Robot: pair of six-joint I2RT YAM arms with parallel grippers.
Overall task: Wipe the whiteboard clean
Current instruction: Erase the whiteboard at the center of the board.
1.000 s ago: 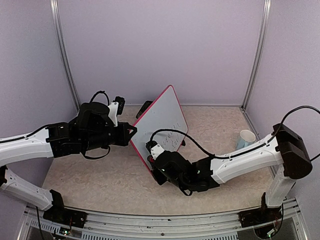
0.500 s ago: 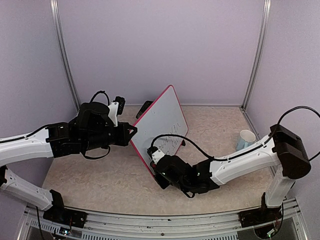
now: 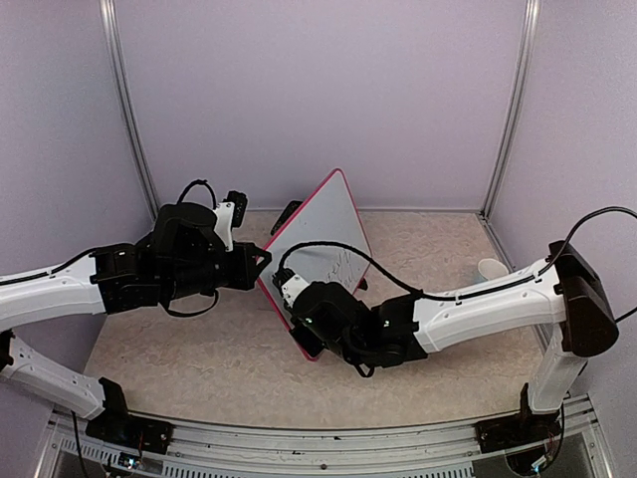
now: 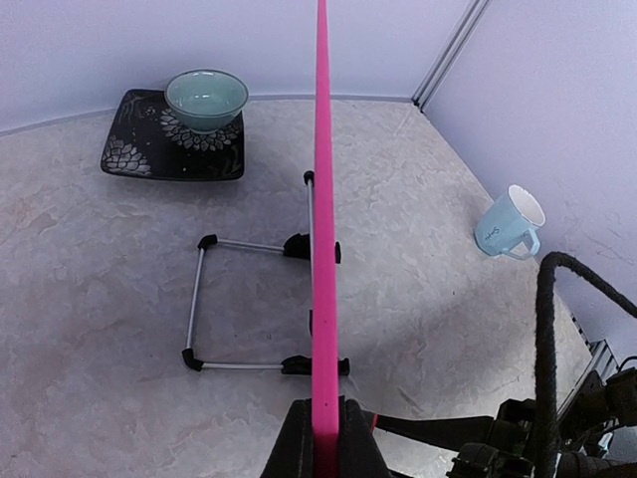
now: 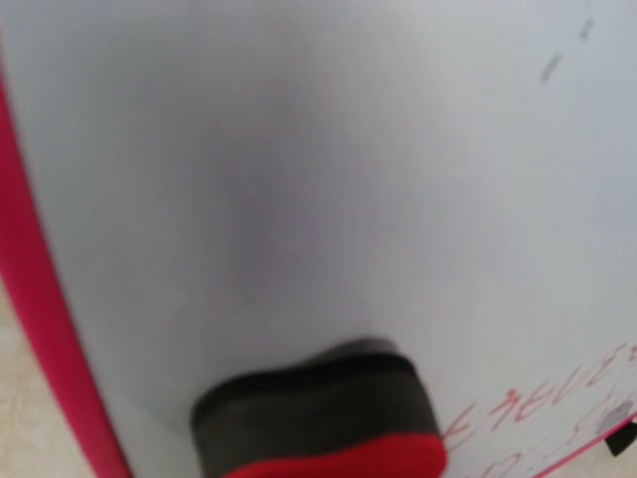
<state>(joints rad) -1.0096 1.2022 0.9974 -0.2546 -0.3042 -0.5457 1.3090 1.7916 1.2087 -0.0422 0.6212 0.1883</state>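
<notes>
The whiteboard (image 3: 328,224) stood tilted on its wire stand (image 4: 194,304) near the middle of the counter (image 3: 179,349). The left hand (image 4: 323,443) was clenched on its pink left edge, evidently to brace it against wiping pressure. The right hand (image 3: 299,309) grasped the eraser (image 5: 318,423) with the felt side pressed to the board's lower left face; red writing (image 5: 542,403) beside it was not yet wiped.

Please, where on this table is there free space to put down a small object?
Free: the table between the black plate and the wire stand; also the stretch between that stand and the mug. Crowded: around the whiteboard, where the left hand grips its edge and the right hand holds the eraser against its face.
</notes>
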